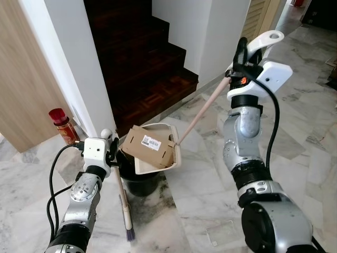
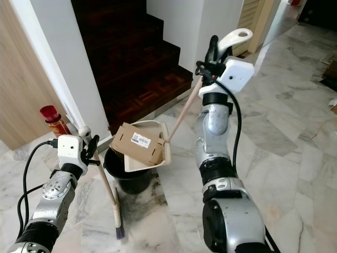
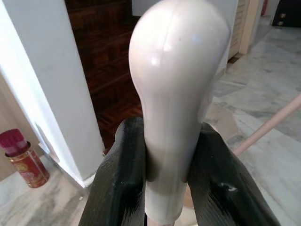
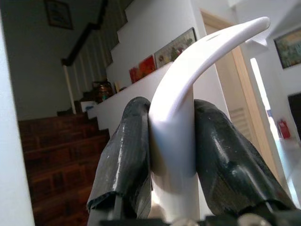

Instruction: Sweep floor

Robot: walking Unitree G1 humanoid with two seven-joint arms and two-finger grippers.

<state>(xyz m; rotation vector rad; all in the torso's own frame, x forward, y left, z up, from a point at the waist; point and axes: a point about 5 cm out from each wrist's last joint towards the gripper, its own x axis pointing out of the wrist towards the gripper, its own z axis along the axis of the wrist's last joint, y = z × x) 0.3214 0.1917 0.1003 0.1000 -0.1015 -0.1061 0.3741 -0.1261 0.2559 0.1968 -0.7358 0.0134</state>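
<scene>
My right gripper (image 1: 243, 59) is raised high and shut on the white handle (image 4: 181, 117) of a long-handled cream dustpan (image 1: 163, 150). The pan is tipped over a black bin (image 1: 138, 182), and a flat brown cardboard box (image 1: 147, 146) lies in the pan's mouth above the bin. My left gripper (image 1: 111, 143) is shut on the rounded cream top (image 3: 174, 94) of a broom (image 1: 124, 203), which stands upright beside the bin with its dark bristles (image 1: 129, 233) on the marble floor.
A dark wooden staircase (image 1: 142, 68) rises behind the bin between white walls. A red spray can (image 1: 63, 125) stands by the wall at the left. A wooden door panel (image 1: 21, 89) is at far left. Open marble floor (image 1: 305, 137) spreads to the right.
</scene>
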